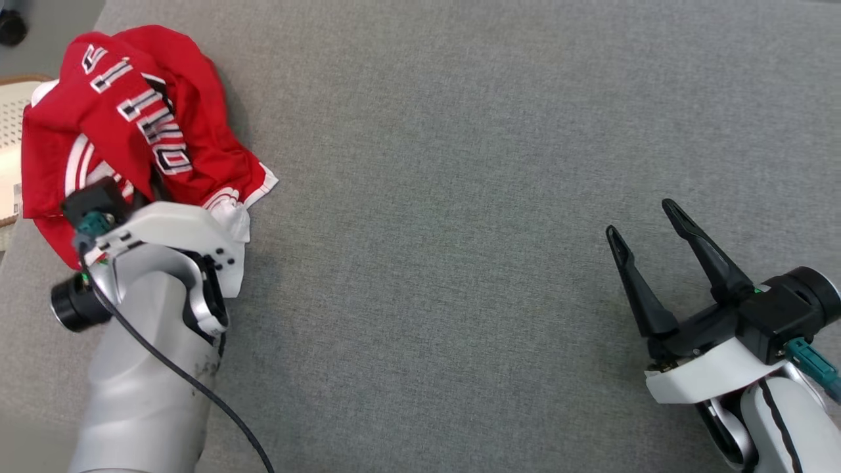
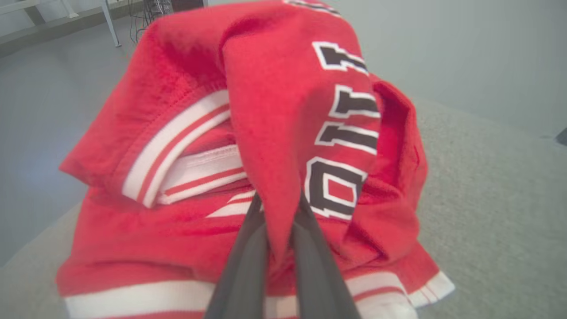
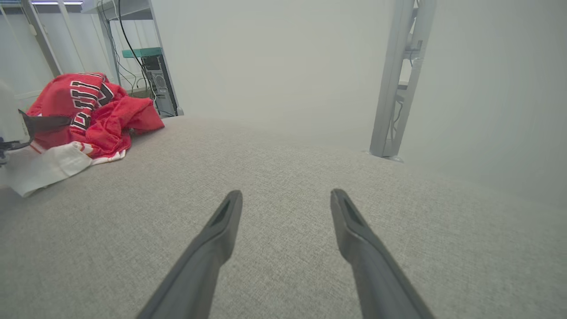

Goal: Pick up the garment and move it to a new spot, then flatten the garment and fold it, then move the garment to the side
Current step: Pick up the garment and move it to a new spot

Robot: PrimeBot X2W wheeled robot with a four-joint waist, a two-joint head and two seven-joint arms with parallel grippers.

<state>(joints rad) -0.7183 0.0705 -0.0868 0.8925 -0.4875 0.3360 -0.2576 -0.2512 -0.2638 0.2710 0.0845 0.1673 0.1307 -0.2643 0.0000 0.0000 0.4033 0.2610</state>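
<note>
The garment (image 1: pixel 131 125) is a red jersey with white trim and black lettering, crumpled in a heap at the far left of the grey surface. My left gripper (image 2: pixel 278 212) is shut on a fold of the garment (image 2: pixel 274 133); in the left wrist view the two dark fingers (image 2: pixel 248 248) pinch red cloth between them. In the head view the left wrist covers the heap's near edge and hides the fingertips. My right gripper (image 1: pixel 645 218) stands open at the lower right, far from the garment (image 3: pixel 93 113), with nothing between its fingers (image 3: pixel 221 230).
The grey fabric surface (image 1: pixel 460 197) stretches wide between the two arms. A pale basket-like object (image 1: pixel 10 131) lies past the surface's left edge. In the right wrist view a metal frame post (image 3: pixel 394 88) and a computer tower (image 3: pixel 157 84) stand beyond the far edge.
</note>
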